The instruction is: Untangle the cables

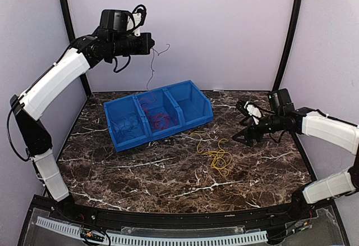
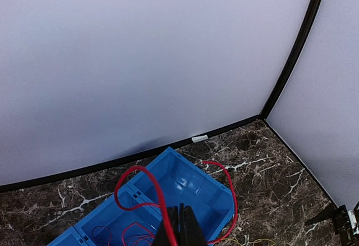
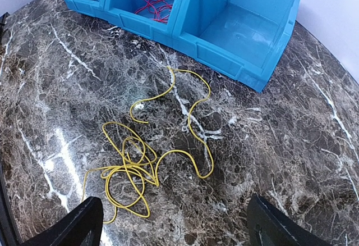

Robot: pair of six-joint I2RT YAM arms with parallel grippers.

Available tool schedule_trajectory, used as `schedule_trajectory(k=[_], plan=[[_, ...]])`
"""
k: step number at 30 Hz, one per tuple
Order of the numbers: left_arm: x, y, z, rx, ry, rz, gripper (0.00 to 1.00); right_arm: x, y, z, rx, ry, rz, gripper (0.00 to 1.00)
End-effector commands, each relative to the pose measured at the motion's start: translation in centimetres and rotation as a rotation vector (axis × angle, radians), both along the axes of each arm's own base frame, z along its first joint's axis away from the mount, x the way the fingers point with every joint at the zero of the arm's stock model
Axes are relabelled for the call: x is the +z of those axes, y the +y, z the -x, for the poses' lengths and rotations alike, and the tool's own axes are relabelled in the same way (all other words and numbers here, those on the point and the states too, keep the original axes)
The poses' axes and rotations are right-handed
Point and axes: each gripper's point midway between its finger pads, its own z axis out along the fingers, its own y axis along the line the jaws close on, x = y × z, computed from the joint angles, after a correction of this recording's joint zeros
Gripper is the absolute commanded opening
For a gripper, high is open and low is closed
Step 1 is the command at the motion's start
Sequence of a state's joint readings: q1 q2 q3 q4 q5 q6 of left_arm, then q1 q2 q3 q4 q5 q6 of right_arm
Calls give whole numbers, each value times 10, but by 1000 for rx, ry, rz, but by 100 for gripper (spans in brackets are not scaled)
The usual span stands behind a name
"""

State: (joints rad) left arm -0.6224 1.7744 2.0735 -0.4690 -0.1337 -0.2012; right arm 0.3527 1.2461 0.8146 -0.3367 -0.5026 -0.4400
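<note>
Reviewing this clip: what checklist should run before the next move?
1. Grip: left claw shut on red cable: ok.
2. Separation: red cable hangs apart from yellow cables: ok.
3. Readiness: right claw open: ok.
4. Target: yellow cables ahead of right claw, untouched: ok.
5. Untangled: not ok, yellow cables knotted on table.
6. Clearance: red cable's lower end above blue bin: cannot tell.

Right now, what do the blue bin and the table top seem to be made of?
The blue bin looks like moulded plastic, fairly glossy: even colour, soft highlights. The table top looks like polished dark marble or an imitation: white veins, reflections; which, I cannot tell.
</note>
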Motion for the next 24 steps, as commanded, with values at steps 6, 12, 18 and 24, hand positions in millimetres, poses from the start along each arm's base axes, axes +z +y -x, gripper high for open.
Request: schedule_trajectory(k=[6, 12, 18, 24], plan=[[-26, 15, -17, 4, 76, 24, 0, 1, 4, -3, 35, -20, -17, 89], [-65, 19, -19, 8, 143, -1, 0, -10, 6, -2, 50, 19, -5, 88], [-127, 15, -17, -6, 265, -34, 0, -12, 7, 0, 63, 36, -9, 87], [-178, 17, -20, 9, 361, -65, 0, -17, 8, 0, 69, 53, -5, 86]])
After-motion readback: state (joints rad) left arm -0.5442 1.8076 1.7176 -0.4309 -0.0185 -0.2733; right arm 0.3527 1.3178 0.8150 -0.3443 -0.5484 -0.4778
